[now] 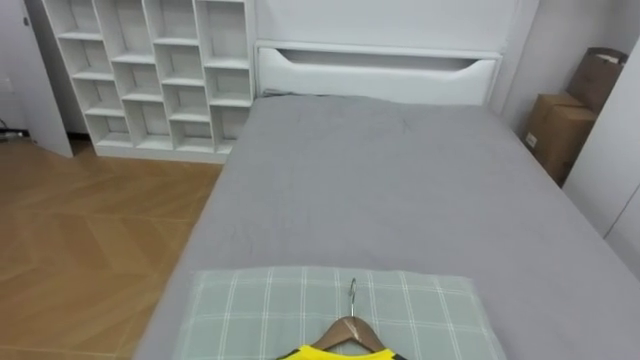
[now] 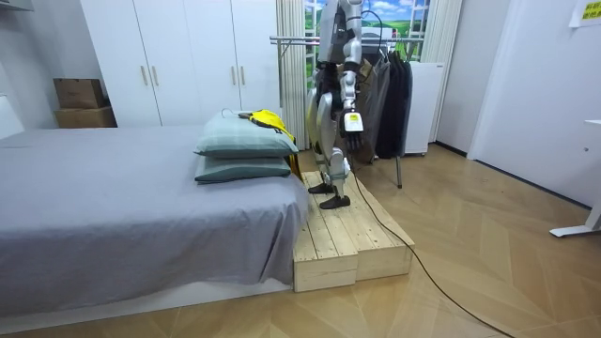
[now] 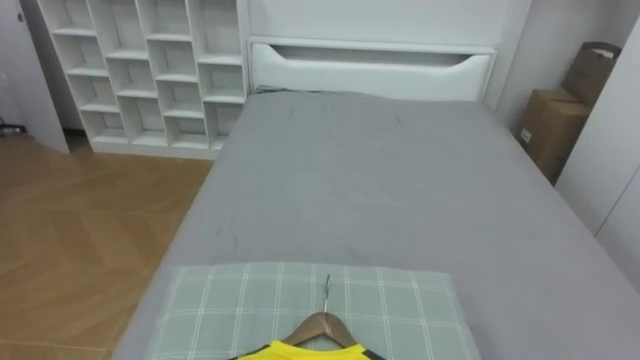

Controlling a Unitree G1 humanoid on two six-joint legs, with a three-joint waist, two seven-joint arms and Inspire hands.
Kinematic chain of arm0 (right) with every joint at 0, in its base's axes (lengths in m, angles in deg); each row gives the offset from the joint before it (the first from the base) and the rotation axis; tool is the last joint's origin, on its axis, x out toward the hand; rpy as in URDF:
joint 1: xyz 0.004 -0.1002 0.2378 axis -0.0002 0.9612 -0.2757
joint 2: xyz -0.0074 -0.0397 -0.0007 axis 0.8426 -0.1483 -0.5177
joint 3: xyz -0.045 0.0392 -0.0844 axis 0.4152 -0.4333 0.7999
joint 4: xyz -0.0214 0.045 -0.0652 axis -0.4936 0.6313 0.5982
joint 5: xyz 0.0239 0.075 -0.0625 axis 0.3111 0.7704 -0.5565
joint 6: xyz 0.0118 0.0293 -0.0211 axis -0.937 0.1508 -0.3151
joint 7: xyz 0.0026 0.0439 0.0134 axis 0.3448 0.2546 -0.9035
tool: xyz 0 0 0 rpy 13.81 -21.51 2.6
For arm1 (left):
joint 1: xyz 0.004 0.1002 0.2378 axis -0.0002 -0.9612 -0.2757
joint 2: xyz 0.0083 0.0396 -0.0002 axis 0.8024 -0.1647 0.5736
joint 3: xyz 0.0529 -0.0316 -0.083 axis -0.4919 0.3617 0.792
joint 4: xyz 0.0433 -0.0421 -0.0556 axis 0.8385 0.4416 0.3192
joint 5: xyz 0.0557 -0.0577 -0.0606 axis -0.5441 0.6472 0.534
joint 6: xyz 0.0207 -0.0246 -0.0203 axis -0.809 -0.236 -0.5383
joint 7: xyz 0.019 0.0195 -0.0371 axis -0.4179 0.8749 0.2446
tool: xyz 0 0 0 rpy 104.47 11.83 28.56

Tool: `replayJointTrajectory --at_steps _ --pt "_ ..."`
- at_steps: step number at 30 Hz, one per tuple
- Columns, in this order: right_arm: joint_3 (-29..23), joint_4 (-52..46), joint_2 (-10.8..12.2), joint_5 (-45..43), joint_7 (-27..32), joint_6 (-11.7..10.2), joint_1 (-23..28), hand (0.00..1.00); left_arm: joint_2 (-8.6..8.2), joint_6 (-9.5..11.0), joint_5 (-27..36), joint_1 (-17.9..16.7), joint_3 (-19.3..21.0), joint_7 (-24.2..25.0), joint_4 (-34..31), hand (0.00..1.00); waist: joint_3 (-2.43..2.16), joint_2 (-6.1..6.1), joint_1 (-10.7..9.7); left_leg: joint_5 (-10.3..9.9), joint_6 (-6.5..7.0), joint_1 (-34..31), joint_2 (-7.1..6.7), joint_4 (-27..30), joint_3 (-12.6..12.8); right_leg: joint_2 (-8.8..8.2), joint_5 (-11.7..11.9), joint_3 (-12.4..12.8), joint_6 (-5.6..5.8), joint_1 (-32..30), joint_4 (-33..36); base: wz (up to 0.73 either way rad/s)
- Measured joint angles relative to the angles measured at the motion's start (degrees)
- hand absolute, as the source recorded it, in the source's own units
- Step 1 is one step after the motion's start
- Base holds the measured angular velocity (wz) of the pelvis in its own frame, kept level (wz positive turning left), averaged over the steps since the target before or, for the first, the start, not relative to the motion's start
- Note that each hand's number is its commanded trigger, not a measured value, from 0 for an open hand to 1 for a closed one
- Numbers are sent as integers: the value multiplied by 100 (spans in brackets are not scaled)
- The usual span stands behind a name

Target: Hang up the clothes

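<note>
- Yellow garment (image 1: 338,354) on a wooden hanger (image 1: 350,328), lying on the checked pillow (image 1: 250,305) just below me.
- Pillow sits at the near end of the grey bed (image 1: 380,180).
- I stand on a wooden platform (image 2: 357,239) beside the bed.
- Left hand (image 2: 354,128) hangs at my side, open.

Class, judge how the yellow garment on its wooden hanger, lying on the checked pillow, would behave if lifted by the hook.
The yellow garment is probably floppy and would drape from the wooden hanger, which looks rigid. Thin cloth and a slim hanger suggest a light load. Held by the thin metal hook, it may swing or twist.
</note>
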Motion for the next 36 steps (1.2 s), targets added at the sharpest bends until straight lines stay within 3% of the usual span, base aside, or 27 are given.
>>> replayJointTrajectory --at_steps 7,11,14,19,28,36 --pt "-6 173 -119 318 189 -213 -90 0 158 301 193 -38 236 -927 -262 0 -7 91 101 3 0 -2 -9 -26 -16 -9 0 -57 0 35 -73 1" --pt "-5 196 -186 354 238 -341 -102 0 187 508 142 -63 325 -1554 -768 0 14 130 62 3 -1 -9 -9 -32 -38 -7 -1 -54 0 30 -71 2" --pt "-44 195 -228 437 316 -504 -113 0 211 811 -53 97 320 -2152 -984 0 41 103 14 6 -4 -7 -17 -34 -100 -10 -3 -84 0 50 -77 7" --pt "-55 186 -230 418 291 -652 -125 0 206 1052 -364 152 150 -2669 -1417 0 33 76 -142 6 -4 -8 -16 -45 -117 -10 -8 -137 2 40 -74 3" --pt "-46 98 -227 419 227 -745 -148 0 211 1137 -1630 243 -451 -3034 -2414 0 -8 11 -264 7 -3 -31 -16 -32 -48 -10 -8 -77 2 -17 -78 -3" --pt "17 124 -243 451 290 -749 -212 0 243 1091 -2331 380 -1190 -3048 -2862 0 -15 64 -415 8 -3 -33 -11 -41 -62 -6 -8 -73 2 -3 -94 0"
